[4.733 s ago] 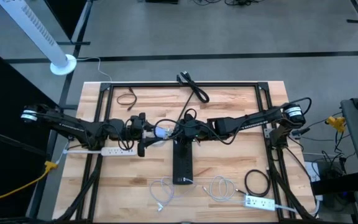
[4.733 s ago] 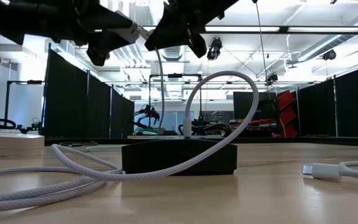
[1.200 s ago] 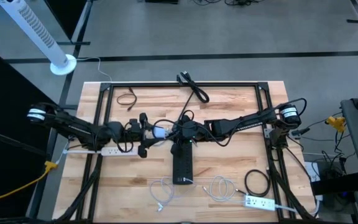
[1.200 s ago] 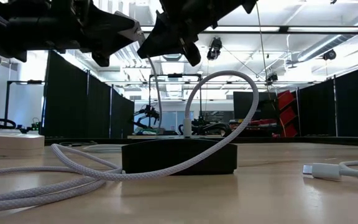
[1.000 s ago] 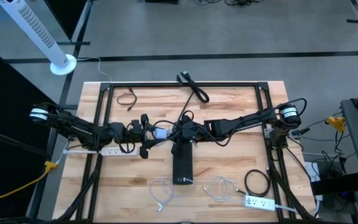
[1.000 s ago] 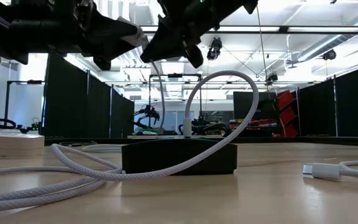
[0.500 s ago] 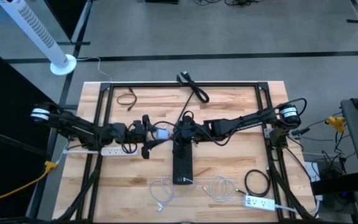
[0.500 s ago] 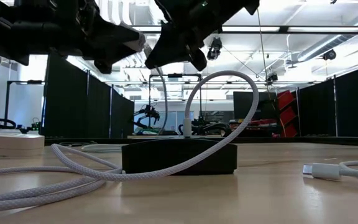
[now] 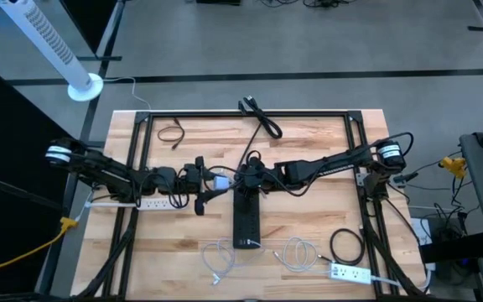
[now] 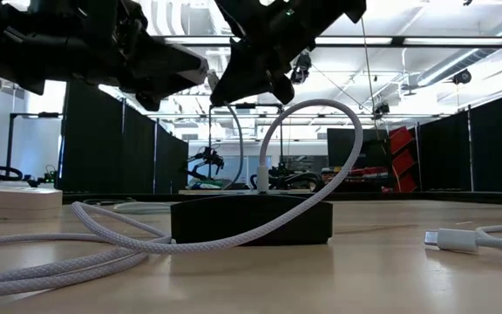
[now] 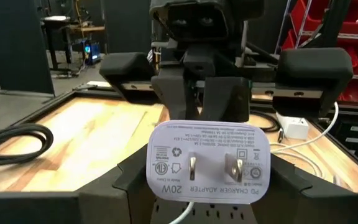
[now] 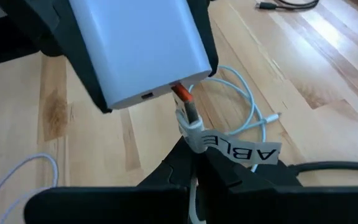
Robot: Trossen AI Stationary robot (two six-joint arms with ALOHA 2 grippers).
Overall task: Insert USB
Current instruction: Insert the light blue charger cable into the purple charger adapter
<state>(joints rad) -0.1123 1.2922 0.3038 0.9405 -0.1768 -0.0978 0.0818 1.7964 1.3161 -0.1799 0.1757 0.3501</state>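
two jaws meet mid-bench: left jaws (image 9: 211,181), gripping the charger (image 12: 138,46), have edged closer; right jaws (image 12: 194,163) pinch the plug (image 12: 187,112), its tip now at the port

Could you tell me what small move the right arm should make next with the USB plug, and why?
Probably a short push straight toward the charger. The right gripper holds the USB plug with its orange tip at the charger's port, seemingly not fully seated, while the left gripper holds the charger steady above the table.
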